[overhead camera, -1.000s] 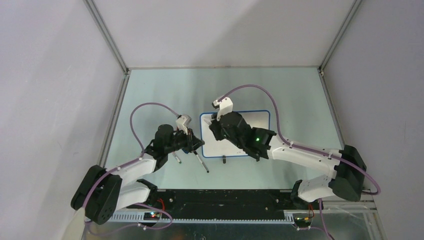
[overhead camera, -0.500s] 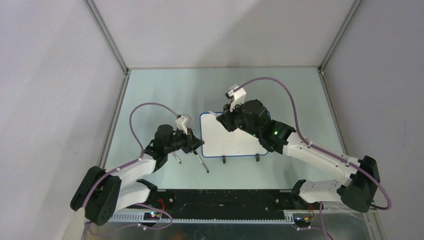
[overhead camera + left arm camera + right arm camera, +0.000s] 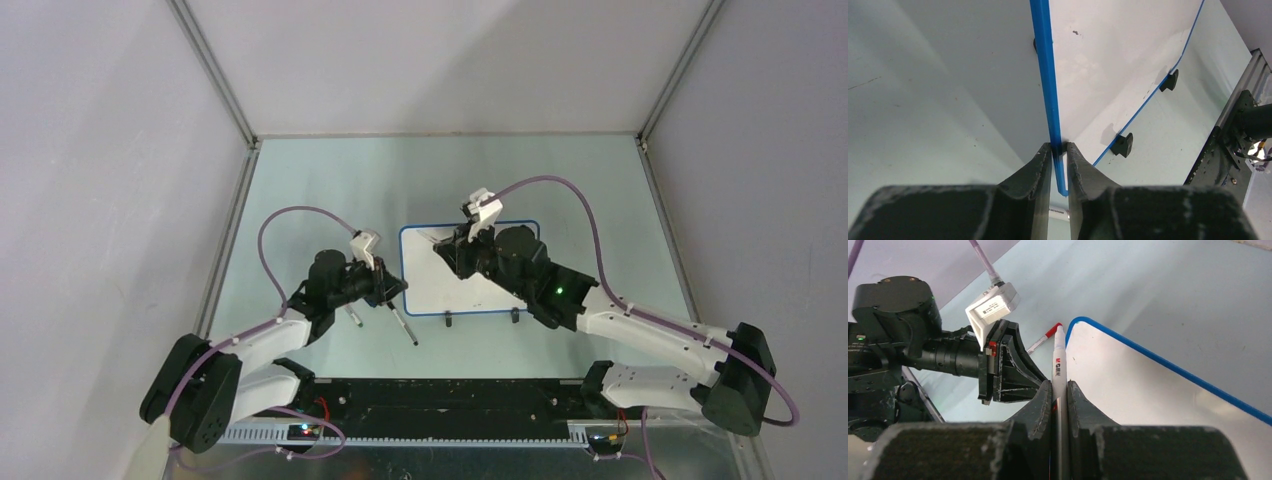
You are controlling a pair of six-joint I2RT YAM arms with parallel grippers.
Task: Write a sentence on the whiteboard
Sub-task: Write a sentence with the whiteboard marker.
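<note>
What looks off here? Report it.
Little stands out: two loose pens lie on the table beside the left pincer, and a small dark speck marks the whiteboard.

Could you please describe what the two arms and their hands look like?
The left arm and right arm have white links and black joints; a lilac cable runs to each wrist's white camera. The left hand and right hand have two dark, scuffed fingers each.
</note>
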